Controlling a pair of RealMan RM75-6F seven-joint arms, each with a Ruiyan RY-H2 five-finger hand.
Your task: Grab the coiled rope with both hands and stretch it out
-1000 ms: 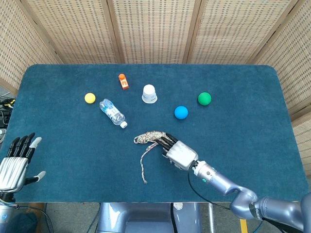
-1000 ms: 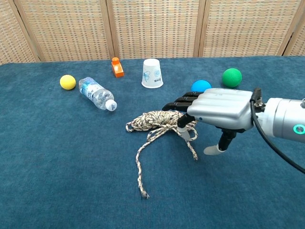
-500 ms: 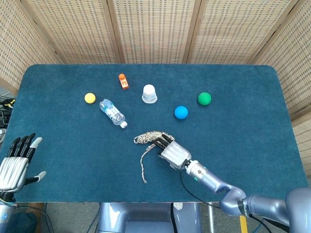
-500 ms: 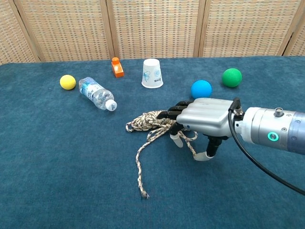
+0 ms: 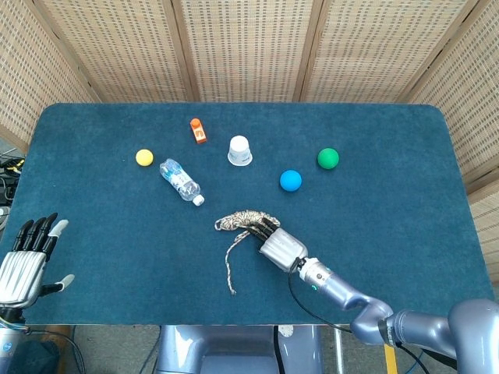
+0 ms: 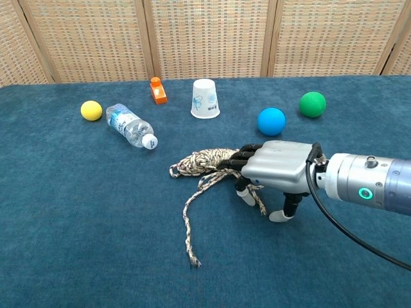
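The coiled rope (image 5: 242, 220) is a speckled beige bundle lying mid-table, with a loose tail (image 5: 230, 269) trailing toward the front edge. In the chest view the coil (image 6: 200, 161) sits left of my right hand (image 6: 273, 170). That hand lies palm down low over the cloth, and its dark fingers (image 6: 236, 158) reach onto the coil's right end. Its thumb (image 6: 282, 213) points down, apart from the rope, so nothing is clasped. From the head view my right hand (image 5: 277, 243) covers the coil's near-right part. My left hand (image 5: 23, 261) hovers with its fingers spread off the table's front-left corner, far from the rope.
Behind the rope are a lying water bottle (image 5: 181, 181), a yellow ball (image 5: 144, 157), an orange block (image 5: 198, 130), an upturned white cup (image 5: 239, 150), a blue ball (image 5: 290, 180) and a green ball (image 5: 328, 158). Woven screens stand behind the blue table (image 5: 405, 202).
My right hand has sunk toward the cloth and slid a little left, bringing its fingers down to the coil's right end. The rope and my left hand stay where they were.
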